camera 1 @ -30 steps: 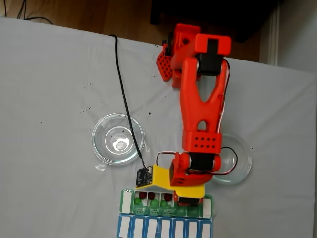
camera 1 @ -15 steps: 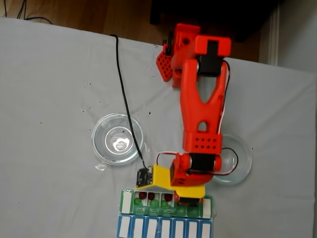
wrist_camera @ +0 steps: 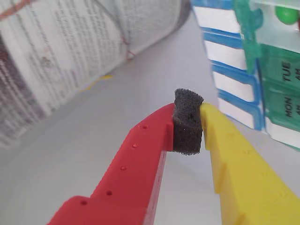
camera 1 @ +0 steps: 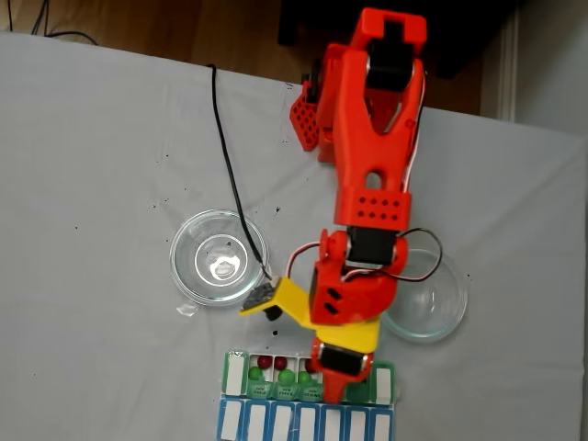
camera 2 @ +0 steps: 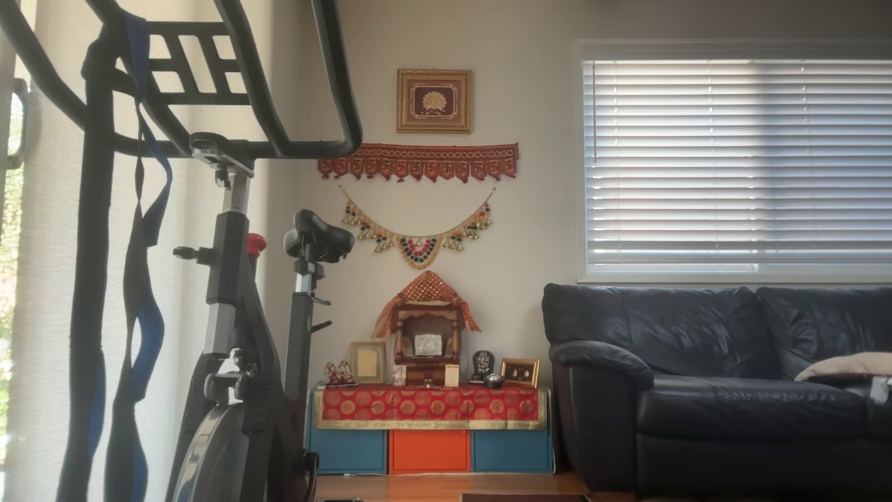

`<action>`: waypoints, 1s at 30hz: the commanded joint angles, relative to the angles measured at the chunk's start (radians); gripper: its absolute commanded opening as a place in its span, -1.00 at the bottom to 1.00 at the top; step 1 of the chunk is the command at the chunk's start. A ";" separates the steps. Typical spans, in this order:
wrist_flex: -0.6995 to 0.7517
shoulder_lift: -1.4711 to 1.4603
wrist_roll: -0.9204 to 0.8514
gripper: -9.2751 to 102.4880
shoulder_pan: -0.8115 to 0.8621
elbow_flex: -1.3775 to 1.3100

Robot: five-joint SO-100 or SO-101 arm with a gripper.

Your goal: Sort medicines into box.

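Two glass dishes [camera 1: 219, 257] flanking arm [camera 1: 370, 165], box [camera 1: 241, 404] below

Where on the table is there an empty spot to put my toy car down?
In the fixed view, the white table is bare left of the left glass dish and the black cable. There is also bare cloth right of the right glass dish. It is crowded at the bottom middle, where the gripper sits over the pill box.

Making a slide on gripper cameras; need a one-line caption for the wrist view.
Gripper, jaws shut on their foam pad, beside the pill organizer holding a green ball.
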 commanded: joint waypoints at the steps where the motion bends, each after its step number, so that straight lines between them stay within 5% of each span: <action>1: -0.057 0.078 0.008 -0.81 0.017 -0.026; 15: 0.015 -0.115 -0.107 -0.81 0.017 -0.106; 30: 0.353 -0.313 -0.167 -0.81 0.009 -0.310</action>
